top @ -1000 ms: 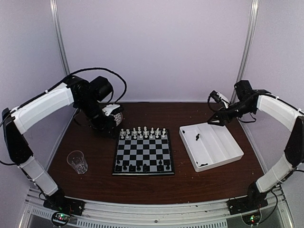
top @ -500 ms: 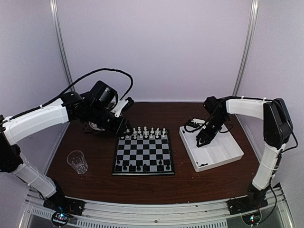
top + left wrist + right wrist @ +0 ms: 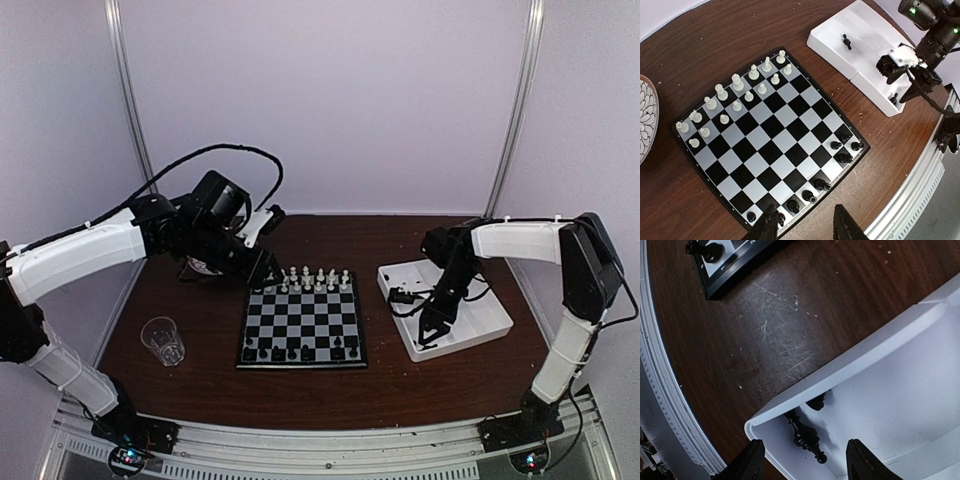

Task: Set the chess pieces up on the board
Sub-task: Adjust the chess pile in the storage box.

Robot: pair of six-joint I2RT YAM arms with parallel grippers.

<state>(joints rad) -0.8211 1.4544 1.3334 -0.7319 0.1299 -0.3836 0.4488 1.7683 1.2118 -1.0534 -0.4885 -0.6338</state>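
Chess pieces (image 3: 805,434) lie in white tray (image 3: 900,390) beside board (image 3: 301,322).

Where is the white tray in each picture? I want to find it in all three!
Top view: the white tray sits right of the board, under the right gripper.
Left wrist view: the tray is at the upper right.
Right wrist view: its near corner fills the lower right, black pieces inside.
Shared landmark: the board's corner.
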